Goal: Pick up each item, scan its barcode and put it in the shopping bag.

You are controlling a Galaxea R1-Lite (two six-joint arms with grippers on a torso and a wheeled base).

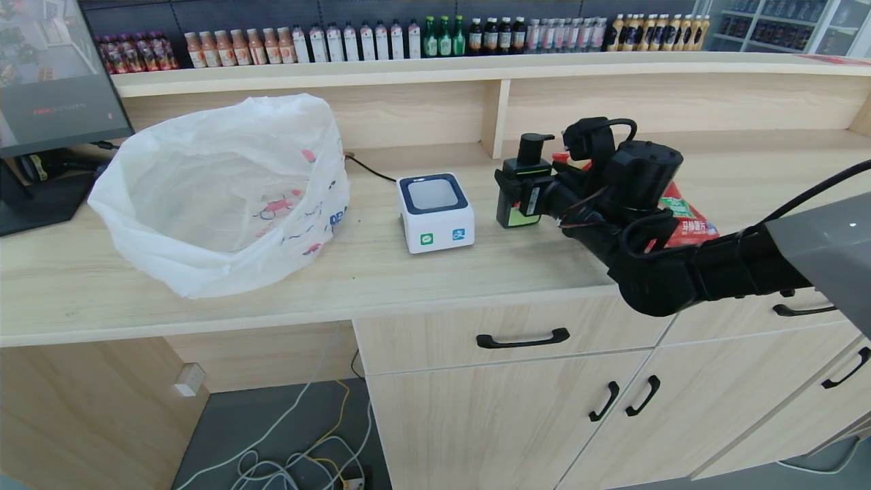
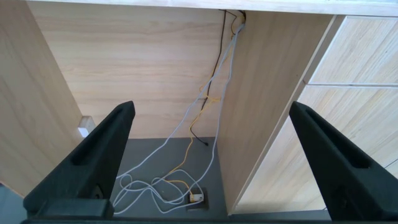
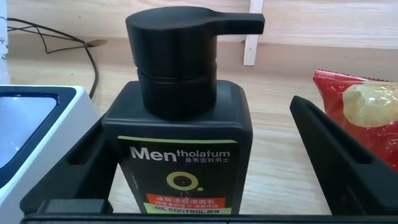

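A black pump bottle (image 1: 522,184) (image 3: 180,155) with a green label stands upright on the wooden counter (image 1: 408,286), just right of the white barcode scanner (image 1: 435,211) (image 3: 25,124). My right gripper (image 1: 520,194) (image 3: 199,186) is open around the bottle's lower body; one finger lies against its side and the other finger (image 3: 329,149) stands off it. A red snack packet (image 1: 684,221) (image 3: 360,112) lies behind the right arm. The white shopping bag (image 1: 224,190) stands open at the counter's left. My left gripper (image 2: 211,162) hangs open below the counter, holding nothing.
A dark monitor (image 1: 54,68) stands at the far left. A raised shelf with a row of drink bottles (image 1: 435,37) runs along the back. Drawers and cabinet doors (image 1: 517,381) front the counter. Loose cables (image 2: 168,180) lie on the floor in the recess.
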